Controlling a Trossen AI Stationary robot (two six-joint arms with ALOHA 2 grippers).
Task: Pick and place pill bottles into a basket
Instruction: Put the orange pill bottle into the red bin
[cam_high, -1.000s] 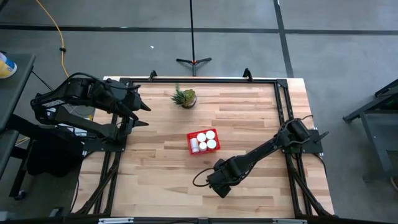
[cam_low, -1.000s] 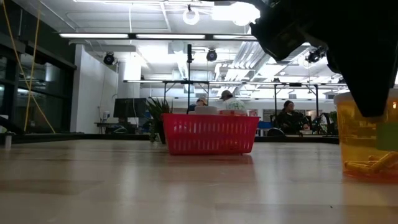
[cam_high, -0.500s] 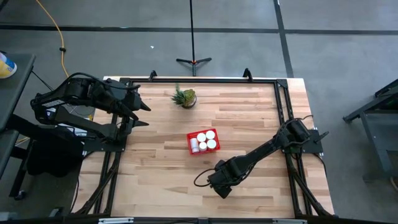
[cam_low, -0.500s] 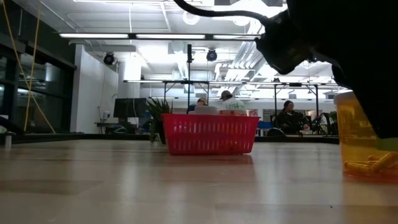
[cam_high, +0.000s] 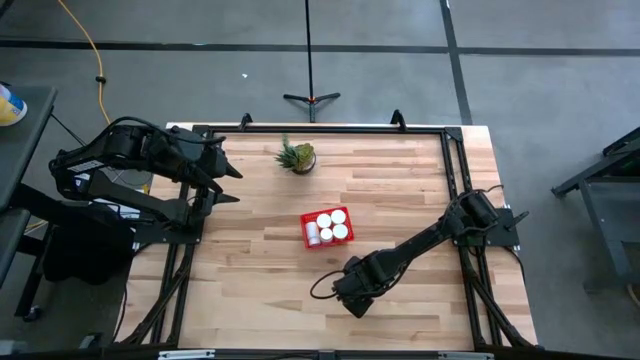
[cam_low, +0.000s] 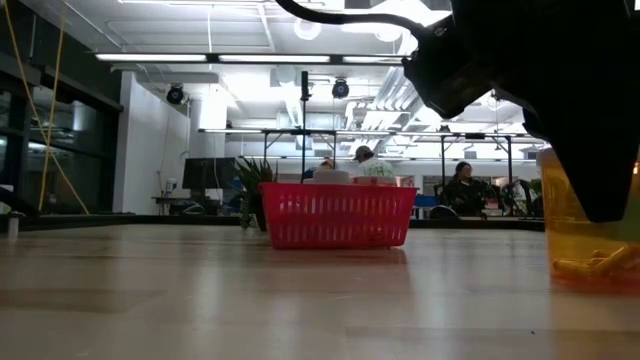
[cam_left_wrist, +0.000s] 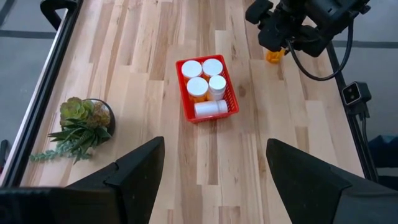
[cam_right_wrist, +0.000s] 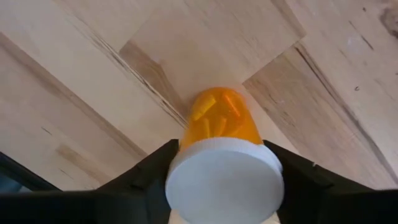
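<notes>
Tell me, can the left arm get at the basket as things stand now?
Probably yes. The left end effector waits open at the table's left edge, and bare wood lies between it and the basket. The plant stands off to one side, and the right end effector is beyond the basket.

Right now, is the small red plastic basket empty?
No, the small red plastic basket holds five white-capped pill bottles, one lying on its side.
</notes>
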